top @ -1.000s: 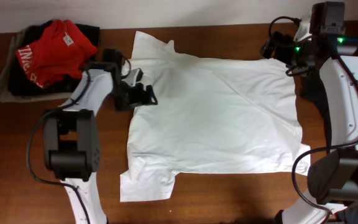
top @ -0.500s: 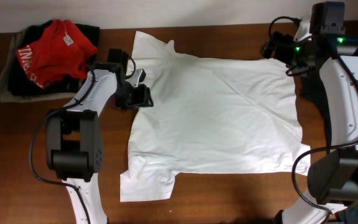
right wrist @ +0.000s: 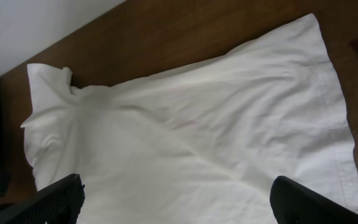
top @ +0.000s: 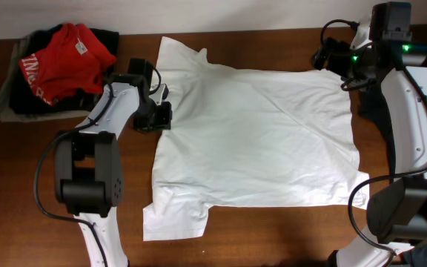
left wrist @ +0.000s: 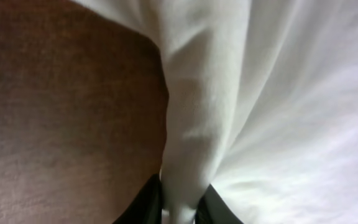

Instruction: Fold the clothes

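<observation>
The clothes, a plain white T-shirt, lie spread flat on the brown table, collar side to the left. My left gripper sits at the shirt's left edge below the upper sleeve. In the left wrist view the left gripper is shut on a raised fold of the white cloth, with dark fingers on either side. My right gripper hangs above the back right corner. In its own view the right gripper is open, with the shirt well below it.
A red garment with white lettering lies on a pile of dark clothes at the back left, close to the left arm. The table's far edge meets a white wall.
My left gripper has slid slightly left to the shirt's edge and closed on a fold of it. The right arm has not moved.
</observation>
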Tool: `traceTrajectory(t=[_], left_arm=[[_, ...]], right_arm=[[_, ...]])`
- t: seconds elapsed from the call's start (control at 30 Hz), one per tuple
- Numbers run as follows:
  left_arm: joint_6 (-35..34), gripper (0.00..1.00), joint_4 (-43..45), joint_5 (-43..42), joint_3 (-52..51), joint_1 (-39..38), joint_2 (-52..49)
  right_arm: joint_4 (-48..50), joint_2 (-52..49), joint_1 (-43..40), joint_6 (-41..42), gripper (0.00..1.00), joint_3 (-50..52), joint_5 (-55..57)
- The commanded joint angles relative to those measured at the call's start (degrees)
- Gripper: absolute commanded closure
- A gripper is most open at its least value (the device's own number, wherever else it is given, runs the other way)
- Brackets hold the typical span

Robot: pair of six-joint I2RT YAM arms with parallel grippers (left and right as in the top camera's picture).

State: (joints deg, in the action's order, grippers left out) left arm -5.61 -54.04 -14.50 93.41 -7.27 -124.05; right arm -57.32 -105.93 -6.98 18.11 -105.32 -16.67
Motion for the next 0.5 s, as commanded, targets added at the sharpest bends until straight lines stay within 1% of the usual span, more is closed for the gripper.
traceTrajectory(t=[0.0, 0.07, 0.17, 0.27, 0.3, 0.33, 0.37, 0.43, 0.47], left_arm=[[-0.9, 0.86, -2.4, 3.8, 3.2, 0.5, 2.7], [-2.5, 0.87, -4.5, 7.7, 4.4, 0.4, 2.9], [-3.0, 0.87, -6.9, 11.0, 5.8, 0.4, 2.9], [-7.3, 0.87, -8.8, 17.0, 6.5, 0.5, 2.9], [-9.2, 0.82, -9.1, 19.6, 6.5, 0.5, 2.9], [-10.3, 0.67, -8.8, 21.4, 6.5, 0.5, 2.9], [-10.2, 0.59, -7.5, 20.7, 6.5, 0.7, 2.9], [-10.2, 0.5, -5.9, 18.4, 6.4, 0.9, 2.9], [-10.0, 0.43, -4.9, 16.4, 6.4, 1.0, 2.9]], right_arm=[[-0.1, -0.3, -0.2, 0.4, 0.01, 0.3, -0.7], [-0.1, -0.3, -0.2, 0.4, 0.01, 0.3, -0.7], [-0.1, -0.3, -0.2, 0.4, 0.01, 0.3, -0.7], [-0.1, -0.3, -0.2, 0.4, 0.01, 0.3, -0.7], [-0.1, -0.3, -0.2, 0.4, 0.01, 0.3, -0.7], [-0.1, -0.3, -0.2, 0.4, 0.01, 0.3, -0.7], [-0.1, -0.3, -0.2, 0.4, 0.01, 0.3, -0.7], [-0.1, -0.3, -0.2, 0.4, 0.01, 0.3, -0.7], [-0.1, -0.3, -0.2, 0.4, 0.01, 0.2, -0.7]])
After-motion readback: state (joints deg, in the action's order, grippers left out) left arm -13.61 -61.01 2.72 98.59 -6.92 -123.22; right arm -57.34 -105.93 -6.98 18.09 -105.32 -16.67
